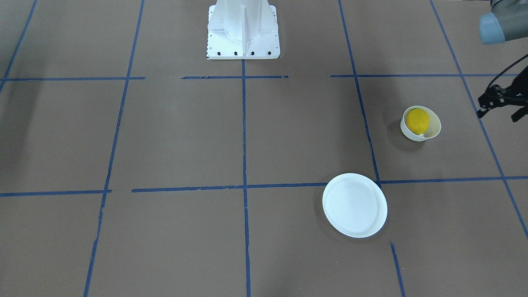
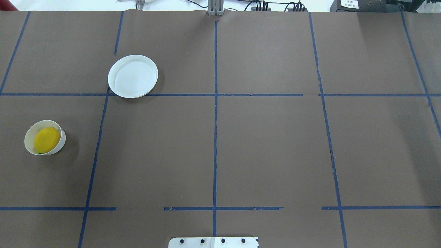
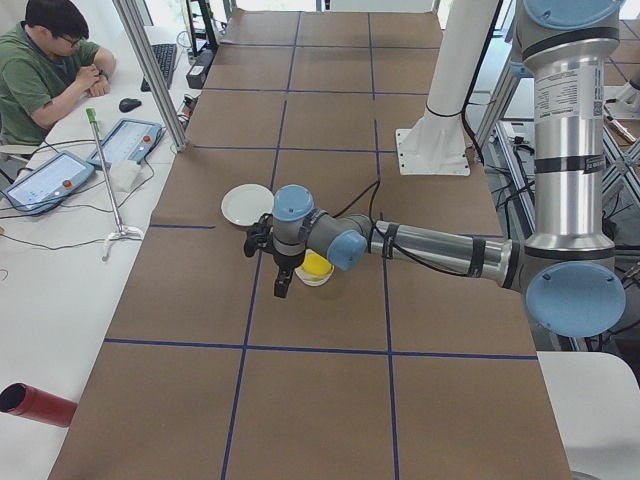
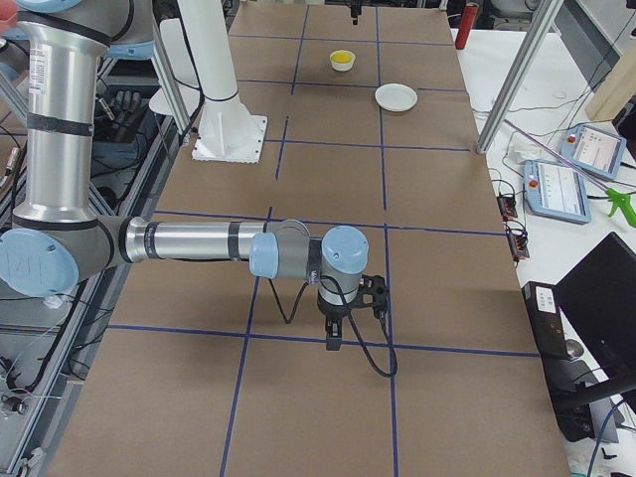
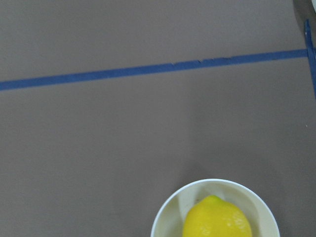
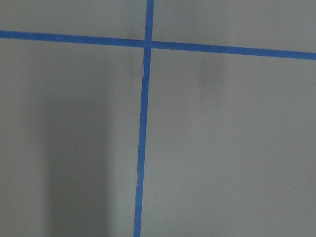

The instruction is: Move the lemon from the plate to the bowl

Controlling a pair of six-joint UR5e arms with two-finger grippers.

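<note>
Inside the bowl (image 2: 62, 142) I see the lemon (image 2: 46, 140) resting, plate (image 2: 132, 76) bare, so delivery looks done; both the left gripper (image 3: 283, 287) and right gripper (image 4: 333, 338) are spread.

A worktop (image 2: 268, 144) covered in brown paper fills the overhead view, marked into rectangles by blue tape lines (image 2: 215, 137). In the exterior left view a white side desk (image 3: 60, 270) runs down the left edge. On it are a teach pendant (image 3: 128, 142), a keyboard (image 3: 163, 62) and a mouse (image 3: 129, 104). A man in a green shirt (image 3: 35, 85) sits at upper left, beside a slanting aluminium post (image 3: 150, 72).
</note>
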